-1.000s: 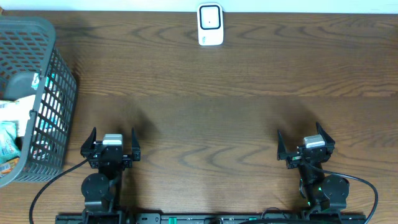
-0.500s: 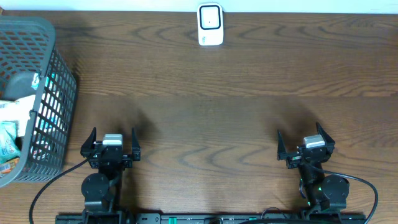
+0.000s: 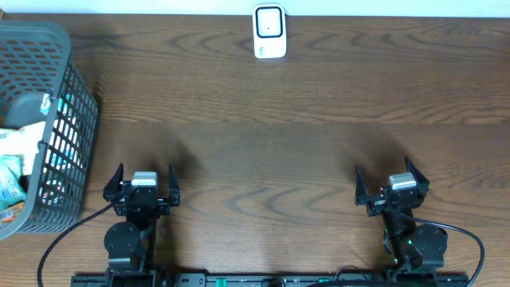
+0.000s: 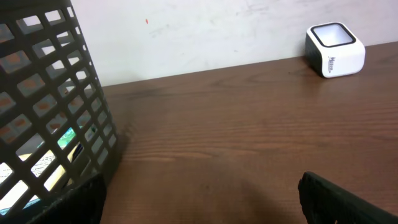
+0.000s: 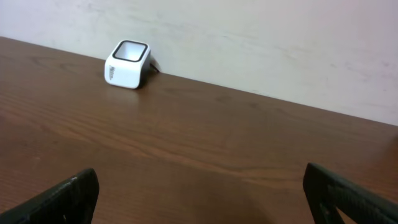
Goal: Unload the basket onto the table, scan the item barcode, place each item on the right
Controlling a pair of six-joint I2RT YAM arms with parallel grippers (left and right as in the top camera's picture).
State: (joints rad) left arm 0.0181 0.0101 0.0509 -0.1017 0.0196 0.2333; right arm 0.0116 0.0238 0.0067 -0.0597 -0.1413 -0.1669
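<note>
Left gripper (image 3: 145, 173) and right gripper (image 3: 386, 172) (both spread wide, empty) are held up above the table, facing scanner (image 3: 269, 32).

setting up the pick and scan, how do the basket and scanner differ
The basket is dark grey open mesh; the scanner is solid white with a pale window in a dark frame. The basket is far larger than the scanner. The basket sits at the table's left edge with packets inside; the scanner sits at the far edge, near the middle. Both rest on the table.

The basket (image 3: 78, 131) runs off the left edge, its packets (image 3: 9, 177) half hidden behind the mesh.
</note>
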